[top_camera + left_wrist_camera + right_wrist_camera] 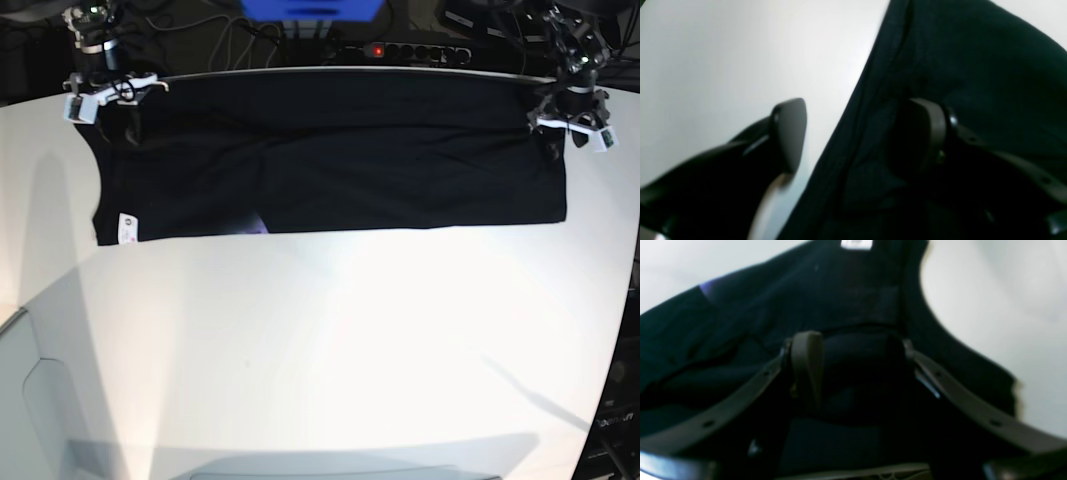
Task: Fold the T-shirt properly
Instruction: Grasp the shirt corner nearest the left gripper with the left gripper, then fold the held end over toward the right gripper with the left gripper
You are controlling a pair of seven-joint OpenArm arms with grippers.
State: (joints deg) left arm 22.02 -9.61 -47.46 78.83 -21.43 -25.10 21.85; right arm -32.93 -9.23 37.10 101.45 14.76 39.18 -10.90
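The black T-shirt lies as a long folded band across the far part of the white table. Its white tag and a bit of purple print show at the near left corner. My right gripper is at the shirt's far left corner. In the right wrist view this gripper is open, with dark cloth between and under its fingers and the tag beyond. My left gripper is at the far right corner. It is open astride the shirt's edge, one finger over bare table.
A power strip and cables lie just behind the table's far edge, with a blue object beside them. A grey panel stands at the near left corner. The table's right edge curves in near the left arm.
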